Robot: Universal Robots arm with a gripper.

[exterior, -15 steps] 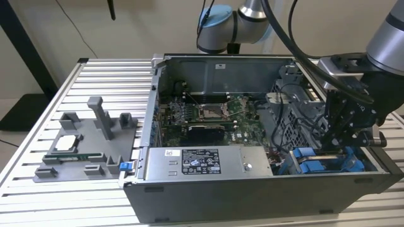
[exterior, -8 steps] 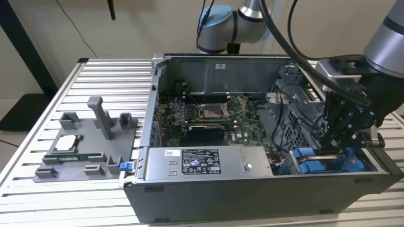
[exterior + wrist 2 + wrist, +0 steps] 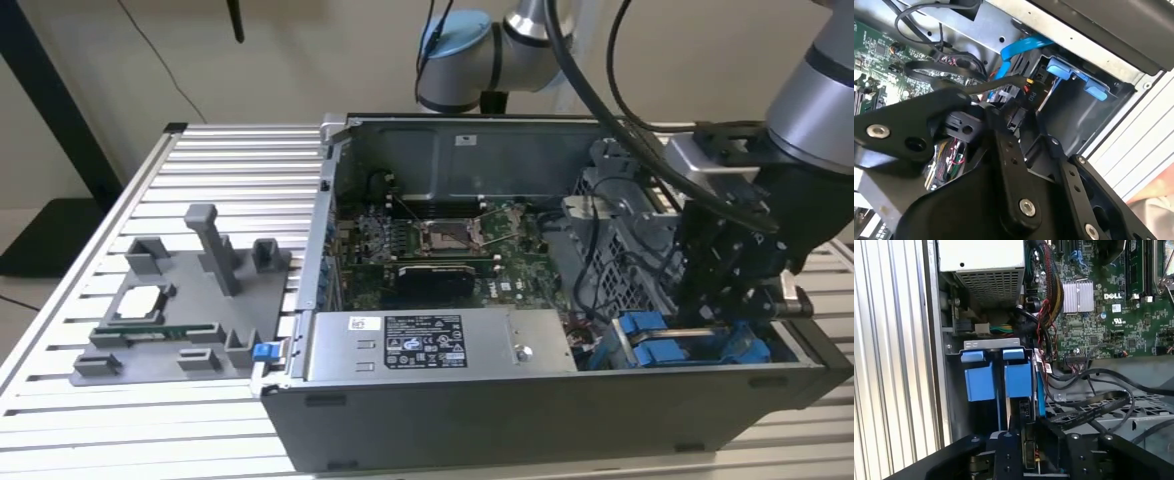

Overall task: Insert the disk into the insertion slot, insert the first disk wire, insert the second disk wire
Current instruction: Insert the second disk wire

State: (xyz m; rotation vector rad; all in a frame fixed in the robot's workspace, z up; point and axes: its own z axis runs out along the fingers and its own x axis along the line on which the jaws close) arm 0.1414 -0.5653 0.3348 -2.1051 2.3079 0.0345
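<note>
In the exterior view my gripper (image 3: 707,322) reaches down into the open computer case, at the front corner on the exterior view's right. There the disk (image 3: 1018,379) stands in the insertion slot (image 3: 991,344) of the metal drive cage, its blue carrier front showing. My gripper (image 3: 1021,120) is open beside a black wire connector (image 3: 1018,114) with coloured leads, close to the disk's end. A bright blue flat wire (image 3: 1019,47) curves along beside the bay. In the first wrist view my gripper (image 3: 1024,442) sits just off the disk's edge.
A second blue carrier (image 3: 979,381) sits beside the disk. The power supply (image 3: 434,343) and the motherboard (image 3: 441,245) lie close by, with black cable loops (image 3: 1089,407) over the cage. A grey fixture tray (image 3: 180,305) rests on the slatted table at the exterior view's left.
</note>
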